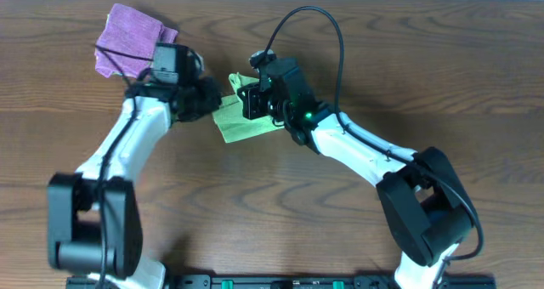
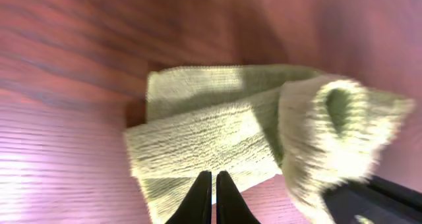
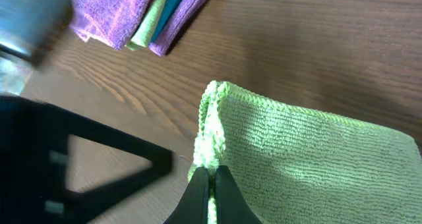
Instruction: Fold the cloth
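Note:
The lime-green cloth (image 1: 240, 123) lies partly folded on the wooden table between my two arms. My right gripper (image 1: 248, 100) is shut on the cloth's raised edge (image 3: 212, 138), and the fabric shows pinched between its fingers (image 3: 210, 178). The rest of the cloth (image 3: 310, 158) spreads flat to the right. From the other side, my left gripper (image 1: 211, 100) is shut at the cloth's near edge (image 2: 214, 178), where the fabric lies below its empty tips. A folded band (image 2: 198, 138) crosses the middle. A lifted, blurred bulge of cloth (image 2: 336, 132) hangs on the right.
A purple folded cloth (image 1: 129, 38) lies at the back left, close behind the left arm. The right wrist view shows it stacked with green and teal layers (image 3: 142, 13). The left arm's dark body (image 3: 66, 165) fills that view's lower left. Bare wood surrounds the cloth.

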Robot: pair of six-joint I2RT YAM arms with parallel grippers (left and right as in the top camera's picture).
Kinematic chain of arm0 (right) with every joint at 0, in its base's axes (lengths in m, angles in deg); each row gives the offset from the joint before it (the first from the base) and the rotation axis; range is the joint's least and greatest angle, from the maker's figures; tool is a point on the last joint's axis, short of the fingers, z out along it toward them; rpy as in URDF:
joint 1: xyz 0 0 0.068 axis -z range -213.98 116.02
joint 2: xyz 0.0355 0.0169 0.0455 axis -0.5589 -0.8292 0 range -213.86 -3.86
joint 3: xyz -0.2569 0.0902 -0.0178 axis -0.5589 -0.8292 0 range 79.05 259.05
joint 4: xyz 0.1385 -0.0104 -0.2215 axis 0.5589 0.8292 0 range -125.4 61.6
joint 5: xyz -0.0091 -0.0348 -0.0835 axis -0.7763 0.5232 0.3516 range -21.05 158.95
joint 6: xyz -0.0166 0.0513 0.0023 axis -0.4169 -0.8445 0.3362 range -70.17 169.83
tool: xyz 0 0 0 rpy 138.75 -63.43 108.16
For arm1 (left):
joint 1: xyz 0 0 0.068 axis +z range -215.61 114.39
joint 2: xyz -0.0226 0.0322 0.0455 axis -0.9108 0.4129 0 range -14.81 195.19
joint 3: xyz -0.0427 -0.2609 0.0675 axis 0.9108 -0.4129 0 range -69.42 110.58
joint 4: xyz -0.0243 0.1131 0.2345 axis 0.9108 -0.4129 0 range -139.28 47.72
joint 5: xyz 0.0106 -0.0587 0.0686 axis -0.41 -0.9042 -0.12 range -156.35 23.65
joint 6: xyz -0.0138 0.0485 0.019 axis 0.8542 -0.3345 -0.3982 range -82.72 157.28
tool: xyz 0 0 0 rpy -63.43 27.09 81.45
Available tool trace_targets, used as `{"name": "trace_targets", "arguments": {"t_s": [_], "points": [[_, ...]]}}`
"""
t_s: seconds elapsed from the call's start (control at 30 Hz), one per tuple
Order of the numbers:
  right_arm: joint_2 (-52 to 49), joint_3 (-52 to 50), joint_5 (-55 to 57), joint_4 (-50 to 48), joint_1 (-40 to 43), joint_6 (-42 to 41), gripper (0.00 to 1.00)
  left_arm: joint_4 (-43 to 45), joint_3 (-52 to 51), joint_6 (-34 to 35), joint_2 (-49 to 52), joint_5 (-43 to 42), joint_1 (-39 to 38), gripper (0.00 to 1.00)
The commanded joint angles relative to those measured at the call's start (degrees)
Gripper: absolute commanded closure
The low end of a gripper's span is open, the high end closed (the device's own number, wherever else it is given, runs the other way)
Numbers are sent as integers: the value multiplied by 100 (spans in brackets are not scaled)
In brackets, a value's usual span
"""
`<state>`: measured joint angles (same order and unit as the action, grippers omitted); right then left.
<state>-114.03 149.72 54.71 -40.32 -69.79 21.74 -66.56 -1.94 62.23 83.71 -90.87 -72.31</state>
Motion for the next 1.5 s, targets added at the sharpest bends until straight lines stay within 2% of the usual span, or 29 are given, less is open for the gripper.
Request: {"name": "trace_targets", "arguments": {"t_s": [0.0,0.27,0.33,0.43,0.6,0.83,0.93,1.0,1.1,1.13,1.17,1.2,1.47], "points": [[-140,57,138,-61,-197,-66,99,-107,66,-229,-337,426,114,94],[-461,57,133,-214,-378,-275,97,-232,63,-317,-608,573,188,93],[-461,57,-72,-341,-431,-269,73,-251,66,-315,-608,612,188,93],[-461,57,-802,-671,-474,-249,63,-249,66,-313,-610,608,188,93],[-459,57,-1021,-719,-452,-251,60,-249,66,-310,-610,610,188,93],[-442,57,-1023,-782,-227,-251,59,-249,68,-310,-612,697,190,87],[-354,57,-1023,-800,-22,-251,59,-256,68,-313,-634,693,192,76],[-236,57,-1023,-791,162,-219,59,-273,68,-313,-667,660,192,65],[-2,57,-1027,-651,468,-179,53,-273,68,-310,-715,435,192,39],[96,57,-1029,-535,577,-140,47,-273,68,-310,-726,310,192,26],[221,57,-1045,-369,697,-31,32,-273,68,-310,-730,188,192,13],[400,57,-1043,-96,846,133,1,-271,68,-308,-732,7,192,5],[1674,57,-1040,2074,1722,1539,1,-295,66,111,-730,-282,190,5]]}}
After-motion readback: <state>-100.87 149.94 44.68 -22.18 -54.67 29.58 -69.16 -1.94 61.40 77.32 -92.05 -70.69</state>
